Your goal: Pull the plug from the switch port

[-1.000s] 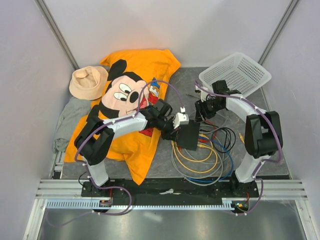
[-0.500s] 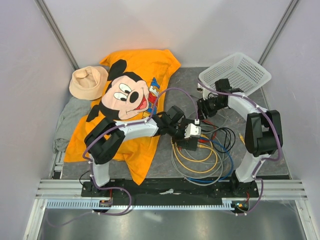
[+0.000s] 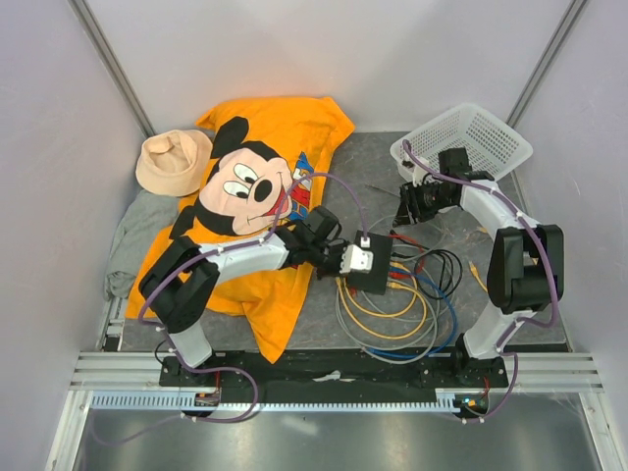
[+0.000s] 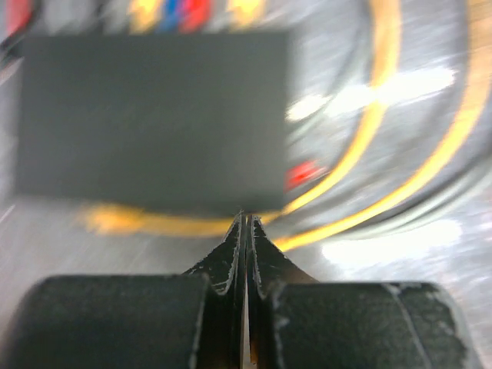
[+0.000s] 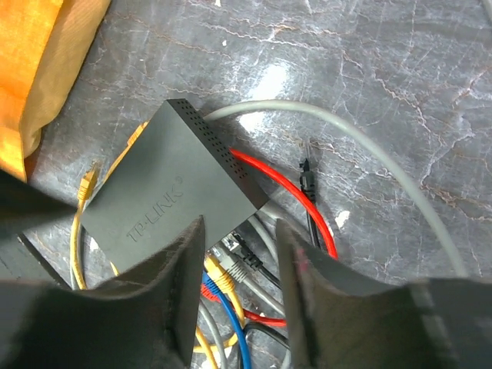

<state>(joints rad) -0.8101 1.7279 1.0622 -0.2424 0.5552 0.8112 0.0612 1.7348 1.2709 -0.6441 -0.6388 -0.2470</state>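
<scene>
The switch (image 3: 378, 278) is a flat black box on the grey mat, with yellow, blue and red plugs (image 3: 396, 270) in its right edge. My left gripper (image 3: 358, 260) is shut and empty over its left part. In the blurred left wrist view the closed tips (image 4: 246, 221) sit at the near edge of the switch (image 4: 154, 115), opposite the ports. My right gripper (image 3: 410, 206) is open, raised behind the switch near the basket. In the right wrist view its fingers (image 5: 173, 269) frame the port corner of the switch (image 5: 165, 196), where the yellow plug (image 5: 217, 270) and grey plug (image 5: 244, 261) sit.
Looped yellow, grey, blue and black cables (image 3: 392, 319) lie in front of and right of the switch. A white mesh basket (image 3: 463, 142) stands at the back right. An orange Mickey shirt (image 3: 255, 186), a beige hat (image 3: 172, 162) and a grey cloth (image 3: 132, 240) lie on the left.
My left gripper swung right over the switch, then drew back left. My right gripper rose and pulled back right toward the basket.
</scene>
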